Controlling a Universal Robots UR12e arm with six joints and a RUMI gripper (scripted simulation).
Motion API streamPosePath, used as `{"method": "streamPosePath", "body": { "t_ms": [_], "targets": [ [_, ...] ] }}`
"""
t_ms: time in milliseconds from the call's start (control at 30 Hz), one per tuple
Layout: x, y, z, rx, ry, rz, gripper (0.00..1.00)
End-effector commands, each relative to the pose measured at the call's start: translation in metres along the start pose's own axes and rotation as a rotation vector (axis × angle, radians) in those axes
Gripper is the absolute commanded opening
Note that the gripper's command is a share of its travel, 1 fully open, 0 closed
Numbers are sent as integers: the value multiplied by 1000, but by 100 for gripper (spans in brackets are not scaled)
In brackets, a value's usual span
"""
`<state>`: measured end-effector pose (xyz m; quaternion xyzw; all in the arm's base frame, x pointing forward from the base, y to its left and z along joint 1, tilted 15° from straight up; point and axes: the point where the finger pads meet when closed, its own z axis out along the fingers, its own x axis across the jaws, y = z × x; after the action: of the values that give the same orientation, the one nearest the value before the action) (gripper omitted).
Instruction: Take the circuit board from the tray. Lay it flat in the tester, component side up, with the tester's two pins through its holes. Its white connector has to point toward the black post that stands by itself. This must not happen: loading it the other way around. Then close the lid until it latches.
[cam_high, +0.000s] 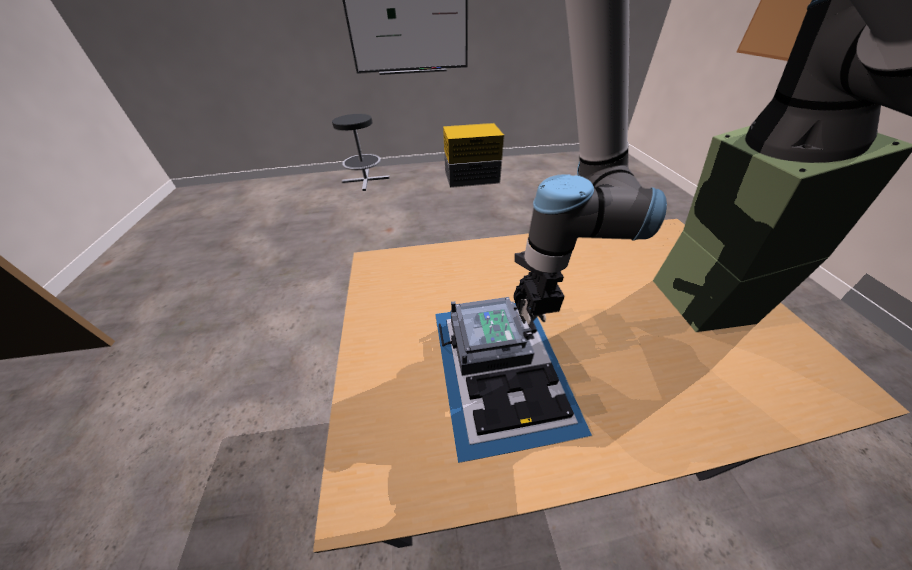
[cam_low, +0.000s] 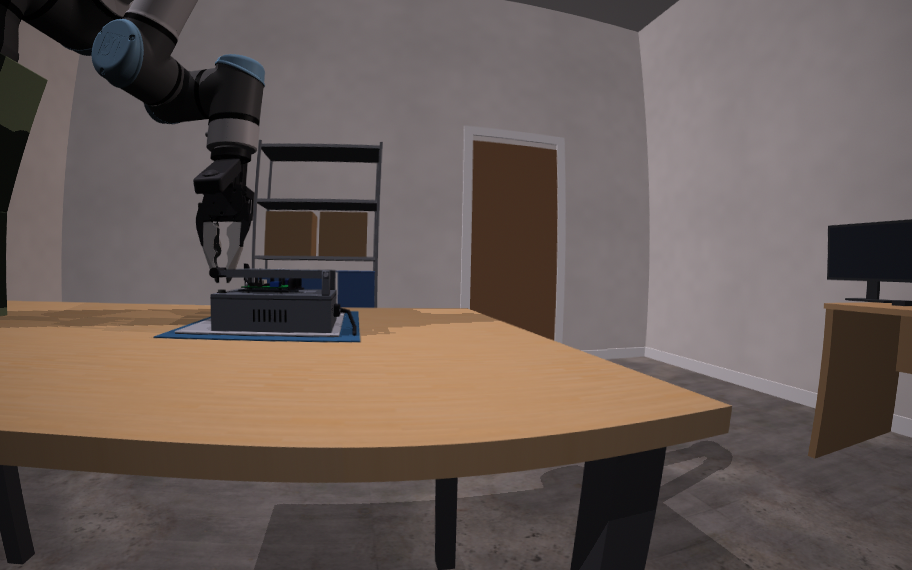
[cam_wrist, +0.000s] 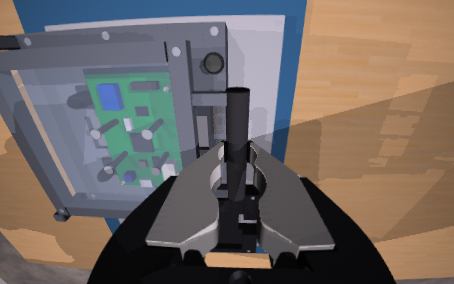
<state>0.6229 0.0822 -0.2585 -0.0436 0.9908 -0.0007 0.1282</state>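
The green circuit board (cam_high: 492, 324) lies flat, component side up, inside the grey tester (cam_high: 497, 350), under the see-through lid (cam_high: 485, 322). In the wrist view the board (cam_wrist: 132, 127) shows through the lid (cam_wrist: 60, 125). My gripper (cam_wrist: 236, 142) is shut on the lid's black handle bar (cam_wrist: 237, 120) at the tester's right side. In the exterior view the gripper (cam_low: 216, 268) holds the lid (cam_low: 275, 272) nearly level, with a thin gap above the tester body (cam_low: 272, 310). The black tray (cam_high: 519, 401) in front of the tester holds no board.
Tester and tray stand on a white plate on a blue mat (cam_high: 470, 443) on the wooden table. The arm's green base (cam_high: 766, 228) stands at the table's right back. A cable (cam_low: 349, 323) runs from the tester's far side.
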Motion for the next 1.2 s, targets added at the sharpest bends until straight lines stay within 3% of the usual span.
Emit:
{"method": "streamPosePath", "body": {
  "t_ms": [0,33,1167],
  "targets": [
    [-3,0,3,-1,-1,-1,0],
    [-3,0,3,-1,-1,-1,13],
    [-1,1,2,-1,0,-1,13]
  ]
}}
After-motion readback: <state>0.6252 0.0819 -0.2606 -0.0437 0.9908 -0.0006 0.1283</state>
